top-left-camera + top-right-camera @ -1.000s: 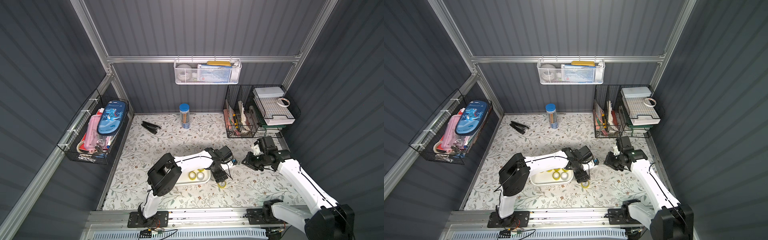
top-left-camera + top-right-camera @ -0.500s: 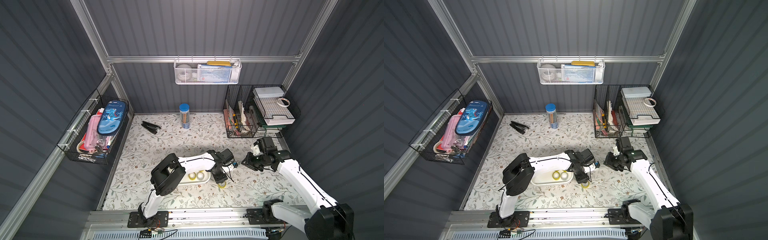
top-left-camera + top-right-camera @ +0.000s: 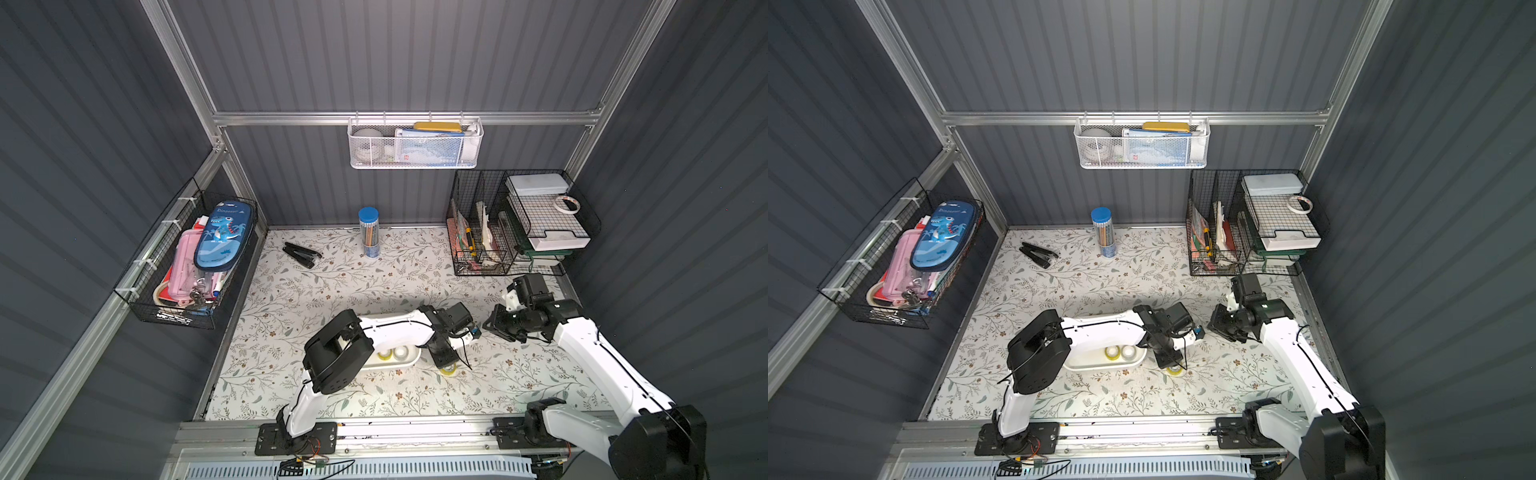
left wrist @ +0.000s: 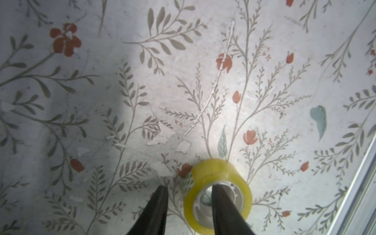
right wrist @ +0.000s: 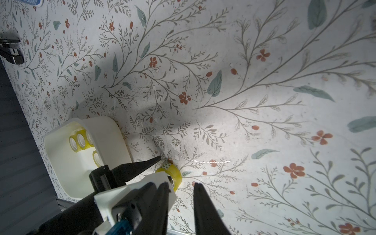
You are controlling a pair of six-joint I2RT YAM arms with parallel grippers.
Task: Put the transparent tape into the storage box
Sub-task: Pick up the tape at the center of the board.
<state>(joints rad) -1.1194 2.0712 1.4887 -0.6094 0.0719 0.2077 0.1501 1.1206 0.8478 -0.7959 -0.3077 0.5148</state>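
Left gripper point(image 4: 189, 186) straddles wall of yellowish transparent tape roll point(image 4: 215, 171), jaws parted, unpinched; should close squarely before lifting to shallow white plastic storage box point(image 5: 109, 138); right gripper point(image 5: 181, 184) parted, empty.

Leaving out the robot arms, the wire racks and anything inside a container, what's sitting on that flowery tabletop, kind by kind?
White storage box: 1
Transparent tape roll: 1
Black stapler: 1
Blue-capped pencil tube: 1
Total: 4
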